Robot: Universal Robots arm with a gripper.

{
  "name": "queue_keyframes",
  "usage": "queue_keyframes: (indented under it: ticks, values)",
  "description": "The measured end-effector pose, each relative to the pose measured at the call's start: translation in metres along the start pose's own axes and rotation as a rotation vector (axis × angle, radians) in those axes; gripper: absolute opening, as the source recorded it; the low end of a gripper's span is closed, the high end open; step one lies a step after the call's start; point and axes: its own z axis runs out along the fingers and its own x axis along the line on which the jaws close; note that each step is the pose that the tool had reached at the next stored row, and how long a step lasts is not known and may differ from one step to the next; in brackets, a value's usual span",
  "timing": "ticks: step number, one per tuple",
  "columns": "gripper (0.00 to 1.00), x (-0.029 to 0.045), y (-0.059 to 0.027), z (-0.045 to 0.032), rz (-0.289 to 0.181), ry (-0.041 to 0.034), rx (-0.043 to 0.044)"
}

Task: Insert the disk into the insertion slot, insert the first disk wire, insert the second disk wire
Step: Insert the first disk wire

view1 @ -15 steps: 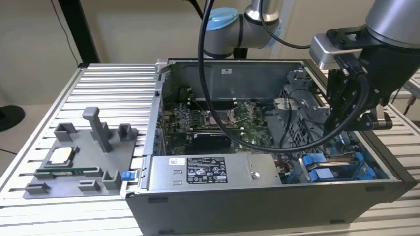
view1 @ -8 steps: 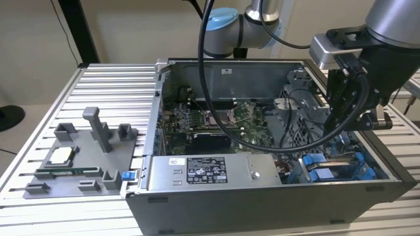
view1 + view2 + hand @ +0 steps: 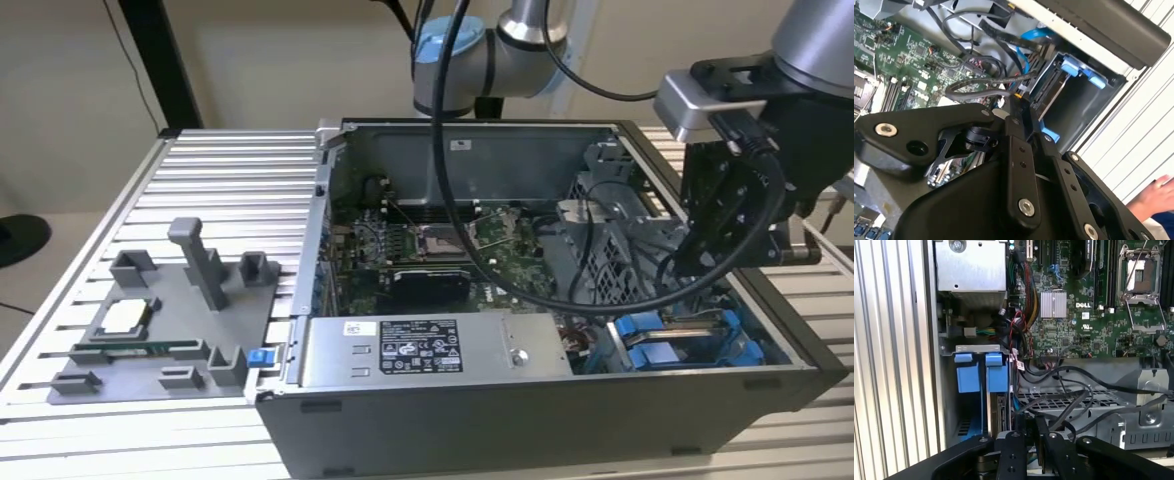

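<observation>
Disk (image 3: 997,380) sits in the drive bay at the PC case's (image 3: 534,420) near corner, on the exterior view's right. Gripper (image 3: 1033,424) hangs right over it, fingers pinched narrow. Drive's probably stiff, hefty and shock-shy, so I'd grab the blue carrier edges.

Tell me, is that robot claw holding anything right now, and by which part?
Cannot tell. The gripper hangs at a black cable beside the blue disk carrier, but whether it grips that cable is hidden.
</observation>
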Motion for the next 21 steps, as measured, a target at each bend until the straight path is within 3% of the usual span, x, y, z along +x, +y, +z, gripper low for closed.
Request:
queue_keyframes:
  ticks: [4, 8, 21]
  values:
    - [0.00, 0.0006, -0.0113, 0.0021, 0.002, 0.0018, -0.0184]
    - [0.00, 0.0020, -0.0167, 0.0043, 0.002, 0.0069, -0.0330]
    - [0.00, 0.0109, -0.0215, 0.0134, -0.019, 0.0283, -0.0492]
